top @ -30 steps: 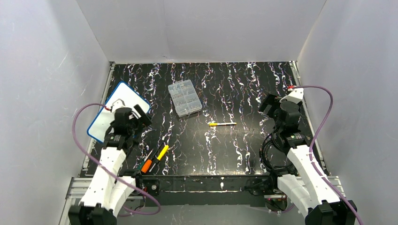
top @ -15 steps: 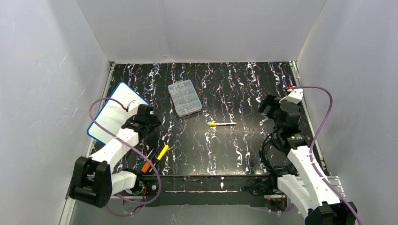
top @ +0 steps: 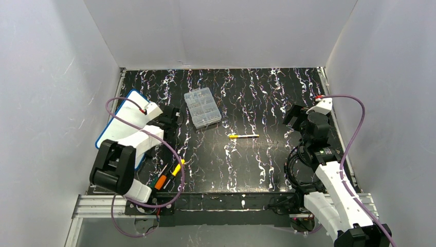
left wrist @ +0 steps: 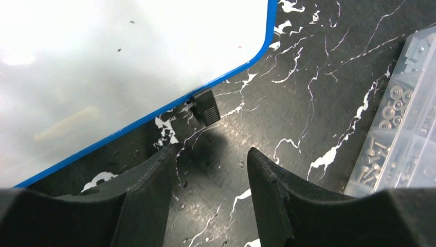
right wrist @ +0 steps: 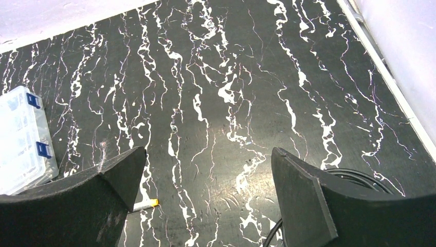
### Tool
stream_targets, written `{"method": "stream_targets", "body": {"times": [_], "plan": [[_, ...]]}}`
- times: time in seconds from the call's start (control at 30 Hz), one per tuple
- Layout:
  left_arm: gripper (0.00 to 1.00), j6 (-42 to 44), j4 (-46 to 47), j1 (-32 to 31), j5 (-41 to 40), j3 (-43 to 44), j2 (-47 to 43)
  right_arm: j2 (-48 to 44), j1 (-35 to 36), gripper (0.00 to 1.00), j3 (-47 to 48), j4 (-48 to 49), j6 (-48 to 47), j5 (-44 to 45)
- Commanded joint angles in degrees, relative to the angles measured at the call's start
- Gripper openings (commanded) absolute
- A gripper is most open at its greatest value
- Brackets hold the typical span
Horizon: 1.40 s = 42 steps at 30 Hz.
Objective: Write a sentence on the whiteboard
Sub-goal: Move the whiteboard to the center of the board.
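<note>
Left pincer hung with jaws partly parted, gripping nothing, just off the blue rim of the whiteboard, which lay at the table's nine o'clock. At three o'clock the right pincer gaped wide and held nothing.

No legible text, label, brand, number or sign is found in any view. The whiteboard shows only small dark specks and one faint yellowish blur, too indistinct to read. The clear box bears no readable marking.
</note>
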Motion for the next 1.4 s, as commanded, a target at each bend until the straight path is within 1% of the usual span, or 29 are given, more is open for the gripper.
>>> {"method": "stream_targets", "body": {"times": [0.0,0.27,0.47,0.67,1.07,1.2,1.37], "plan": [[0.49,0.1,1.2,-0.1,-5.6,2.8,2.1,-0.6,-0.2,1.0,2.6,1.8,0.0,0.0],[0.48,-1.1,-0.1,1.1,-5.6,5.0,6.8,0.1,-0.2,1.0,2.4,2.4,-0.1,-0.1],[0.43,-1.1,-0.8,1.6,-6.7,6.0,8.5,0.4,-0.2,1.0,2.3,2.4,-0.2,0.0],[0.4,-1.3,-0.9,1.9,-8.3,5.8,8.8,0.8,-0.2,1.0,2.1,2.4,-0.2,0.1],[0.35,0.4,0.0,3.2,-8.2,6.1,10.3,1.4,-0.2,1.0,2.1,2.4,-0.3,0.0],[0.28,1.1,0.4,3.4,-7.7,6.0,10.6,1.5,-0.3,1.0,1.8,4.1,-0.3,0.0],[0.12,1.8,0.0,3.3,-7.1,6.0,10.7,1.5,-0.2,1.0,1.7,4.0,-0.3,0.0]]}}
